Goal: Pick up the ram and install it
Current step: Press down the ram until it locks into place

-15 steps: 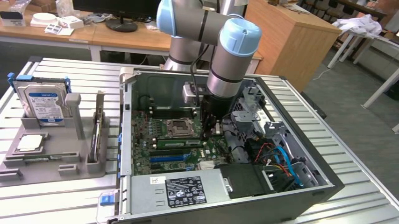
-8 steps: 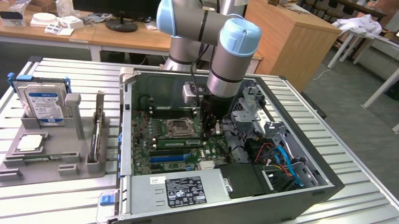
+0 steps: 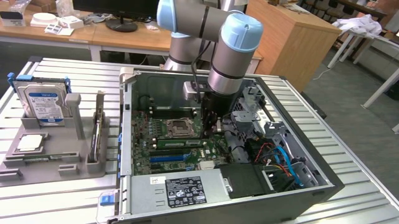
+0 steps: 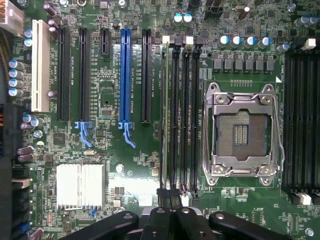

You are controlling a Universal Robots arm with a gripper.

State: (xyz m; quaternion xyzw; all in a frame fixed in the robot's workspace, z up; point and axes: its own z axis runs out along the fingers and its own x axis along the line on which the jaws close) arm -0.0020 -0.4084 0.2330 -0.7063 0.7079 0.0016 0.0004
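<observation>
My gripper sits nearest the wrist camera, its dark fingers drawn narrow together with no gap between them. Just beyond their tips runs the ram, seen edge-on as a thin pale-green line in the memory slot farthest from the CPU socket. My tips do not pinch its near end; at most they rest against it.

In the exterior view the ram lies at six o'clock from the CPU socket, and my gripper hangs at about three o'clock from that socket, low inside the open computer case.

Seating this well, I judge, means pushing straight down along the slot without rocking, with the stick square in its guides, until the end latches close. A tilted push could bend the board. The hard drive stands at nine o'clock, well apart.
</observation>
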